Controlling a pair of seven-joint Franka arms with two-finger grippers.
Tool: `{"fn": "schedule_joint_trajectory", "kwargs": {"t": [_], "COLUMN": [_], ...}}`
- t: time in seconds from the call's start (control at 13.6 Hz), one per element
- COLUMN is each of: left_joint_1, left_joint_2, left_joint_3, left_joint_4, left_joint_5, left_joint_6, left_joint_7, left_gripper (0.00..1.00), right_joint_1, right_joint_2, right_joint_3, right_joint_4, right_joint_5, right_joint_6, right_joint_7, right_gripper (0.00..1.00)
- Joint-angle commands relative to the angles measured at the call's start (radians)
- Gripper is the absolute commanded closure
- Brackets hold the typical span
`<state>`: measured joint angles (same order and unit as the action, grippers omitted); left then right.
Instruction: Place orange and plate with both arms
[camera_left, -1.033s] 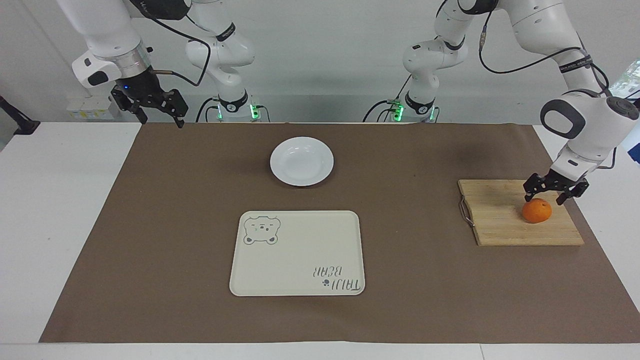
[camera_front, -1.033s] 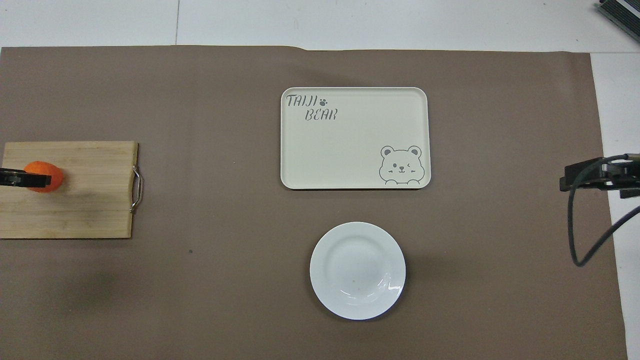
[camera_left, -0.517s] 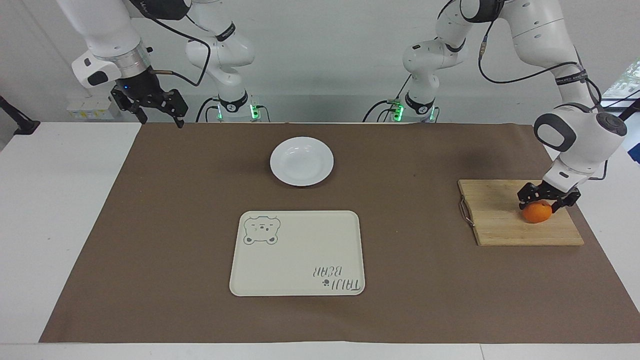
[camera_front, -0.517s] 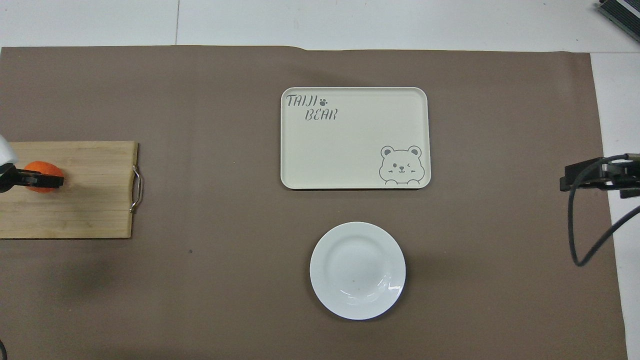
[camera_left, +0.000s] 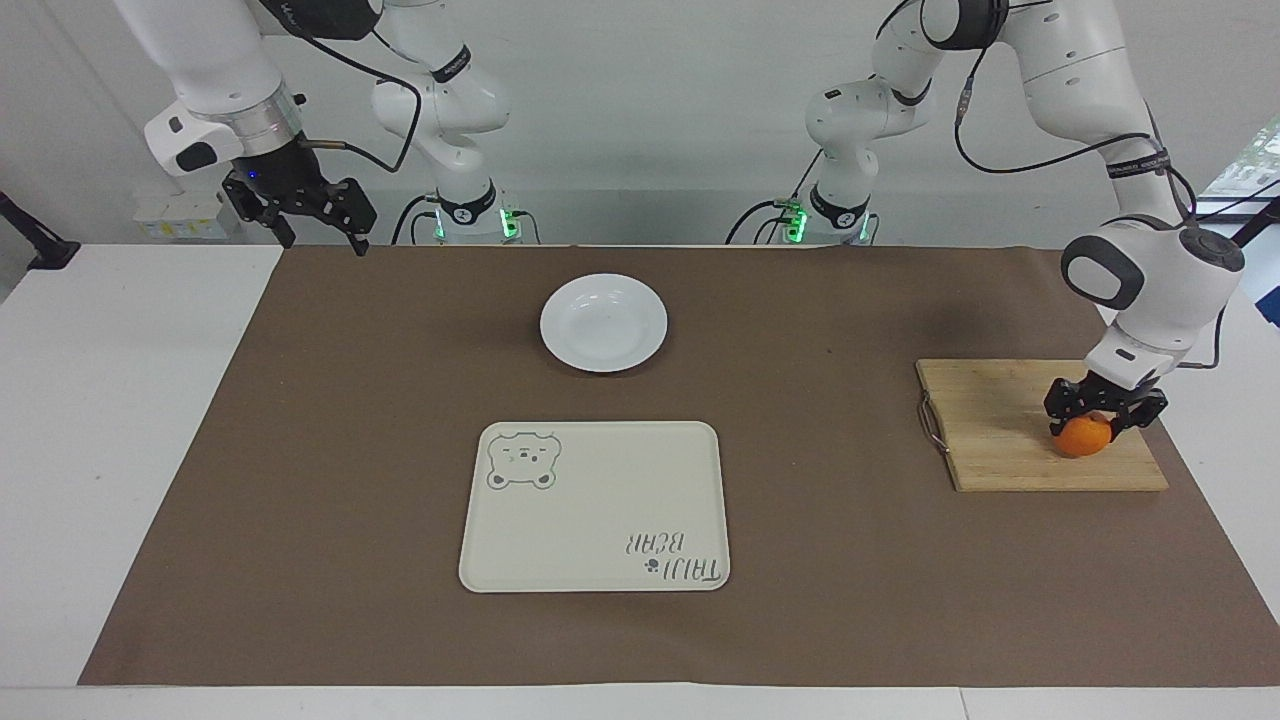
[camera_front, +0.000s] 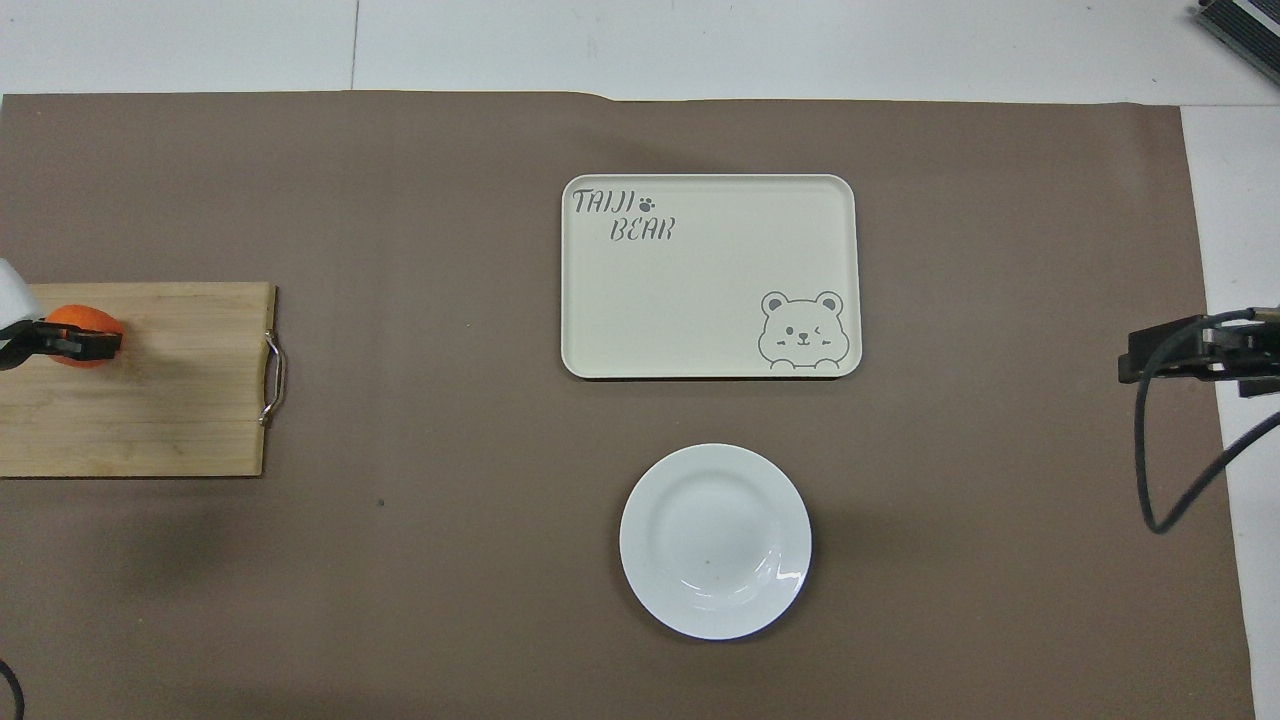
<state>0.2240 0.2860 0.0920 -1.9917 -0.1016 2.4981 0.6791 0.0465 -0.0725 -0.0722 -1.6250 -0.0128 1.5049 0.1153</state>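
The orange lies on a wooden cutting board at the left arm's end of the table; it also shows in the overhead view. My left gripper is down over the orange, closed on it, with a finger on either side of it. The white plate sits empty on the brown mat, nearer to the robots than the tray; it also shows in the overhead view. My right gripper is open and empty, and waits raised over the mat's edge at the right arm's end.
A cream bear-print tray lies empty mid-table, farther from the robots than the plate. The cutting board has a metal handle on its side toward the tray. A black cable hangs by the right gripper.
My left gripper has come down from just above the orange to around it. The orange has shifted slightly farther from the robots on the board. The right arm has not moved.
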Motion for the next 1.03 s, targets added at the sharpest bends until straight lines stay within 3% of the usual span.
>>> {"fn": "schedule_joint_trajectory", "kwargs": {"t": [0.0, 0.22, 0.44, 0.96], "left_joint_1": [-0.047, -0.116, -0.234, -0.605], "left_joint_2": [-0.082, -0.177, -0.249, -0.271], "left_joint_3": [0.008, 0.008, 0.008, 0.005], "left_joint_4": [-0.013, -0.016, -0.018, -0.035], "left_joint_5": [-0.02, -0.02, -0.02, -0.02], "left_joint_6": [-0.04, -0.2, -0.272, -0.292], "left_joint_7": [0.02, -0.024, -0.212, -0.645], "left_gripper": [1.0, 1.0, 1.0, 1.0], "right_joint_1": [-0.008, -0.01, -0.011, -0.016], "right_joint_2": [-0.004, -0.004, -0.004, -0.004], "right_joint_3": [0.006, 0.006, 0.008, 0.006], "right_joint_4": [0.005, 0.005, 0.004, 0.004], "right_joint_5": [0.005, 0.005, 0.01, 0.025], "right_joint_6": [-0.011, -0.011, -0.011, -0.012], "right_joint_7": [-0.019, -0.02, -0.022, -0.022], "right_gripper": [0.0, 0.0, 0.0, 0.0]}}
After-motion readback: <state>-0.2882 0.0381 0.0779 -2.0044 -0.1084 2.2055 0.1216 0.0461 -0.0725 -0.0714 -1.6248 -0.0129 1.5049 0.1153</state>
